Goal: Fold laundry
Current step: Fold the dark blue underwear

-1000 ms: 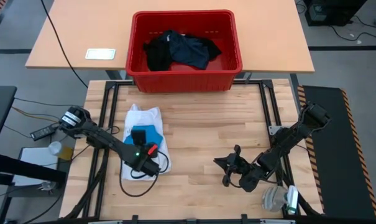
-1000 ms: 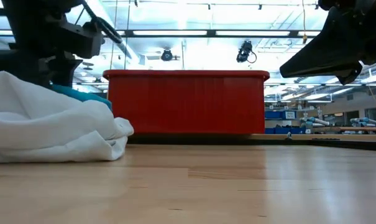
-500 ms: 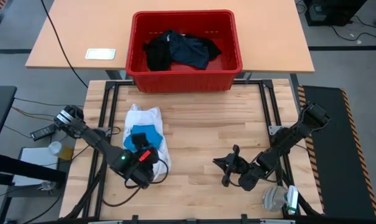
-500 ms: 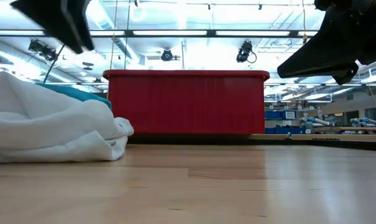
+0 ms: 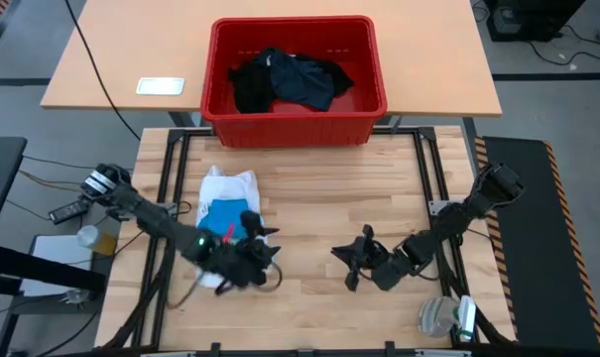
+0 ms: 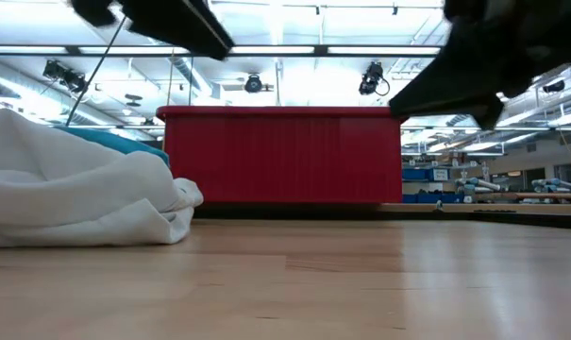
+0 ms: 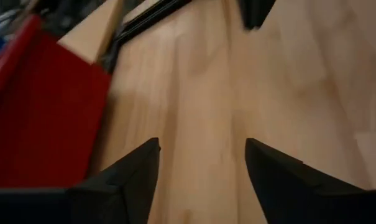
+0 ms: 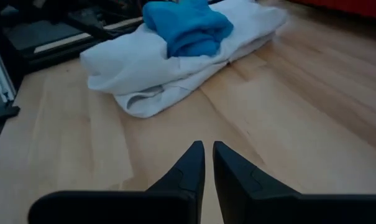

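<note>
Left pincer (image 5: 263,241): high over worktop (image 5: 329,198), just beside white shirt (image 5: 228,188), fingers spread, empty. Right pincer (image 5: 351,260): fingers nearly together, empty, pointing toward shirt. Shirt's long axis toward red crate (image 5: 295,124); blue piece (image 5: 225,212) on top.

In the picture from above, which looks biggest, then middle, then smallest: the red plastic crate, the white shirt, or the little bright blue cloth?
1. Red plastic crate, biggest.
2. White shirt, folded on the wooden table.
3. Bright blue cloth lying on the shirt, smallest.
</note>
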